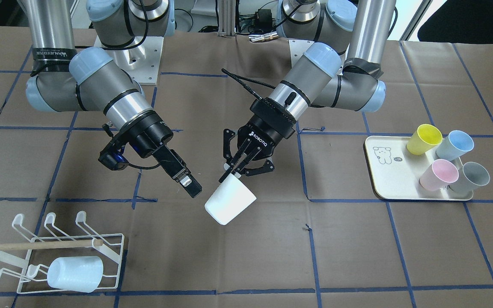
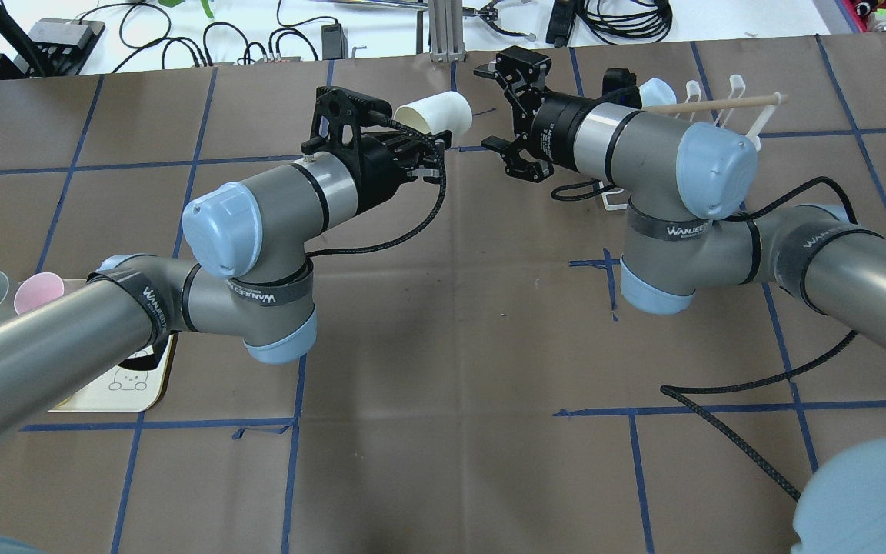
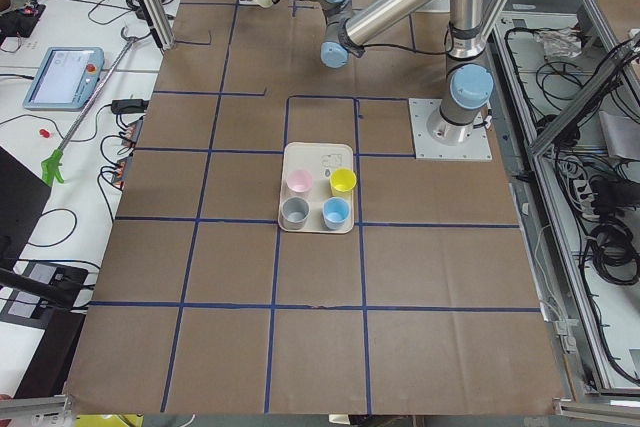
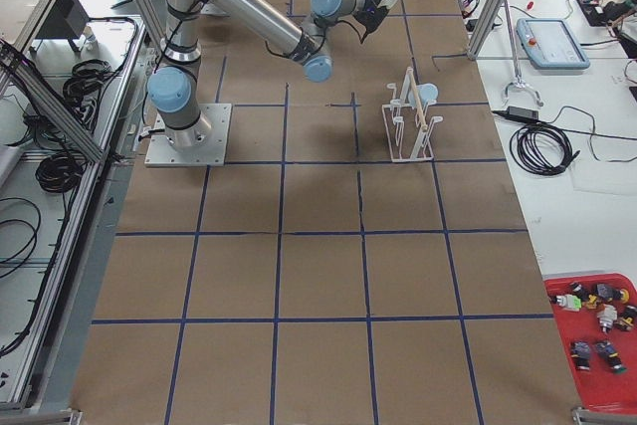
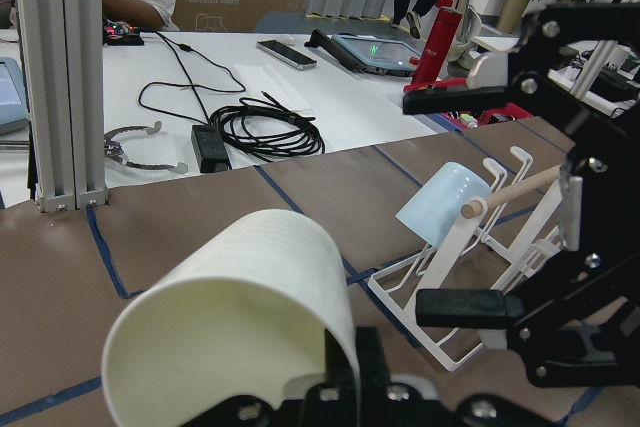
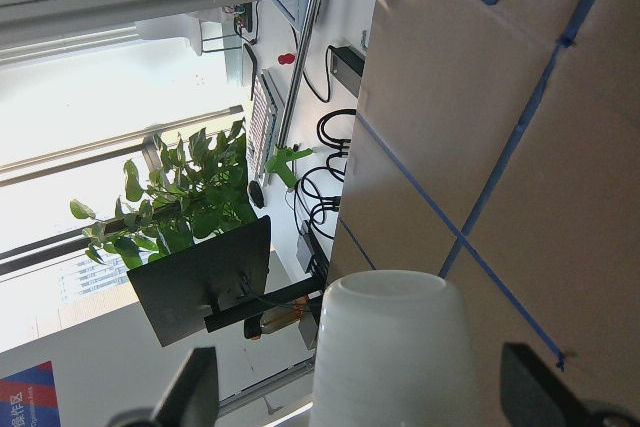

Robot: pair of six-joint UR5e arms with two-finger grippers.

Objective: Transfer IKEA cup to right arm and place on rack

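A white IKEA cup [image 1: 229, 199] hangs tilted above the table's middle. My left gripper [image 1: 230, 173] is shut on its rim, one finger inside the cup, as the left wrist view [image 5: 230, 337] shows. My right gripper [image 1: 191, 187] is open and empty just beside the cup's base. In the overhead view its jaws [image 2: 487, 108] stand wide apart and face the cup's closed end [image 2: 443, 114]. The right wrist view shows the cup's base [image 6: 385, 347] between the two spread fingers. The white wire rack [image 1: 58, 252] with a wooden dowel stands at the table's edge on my right side.
A pale blue cup [image 1: 75, 273] lies on the rack's lower prongs. A cream tray [image 1: 396, 171] with a bear drawing on my left side holds yellow, blue, pink and grey cups. Blue tape lines cross the brown table cover.
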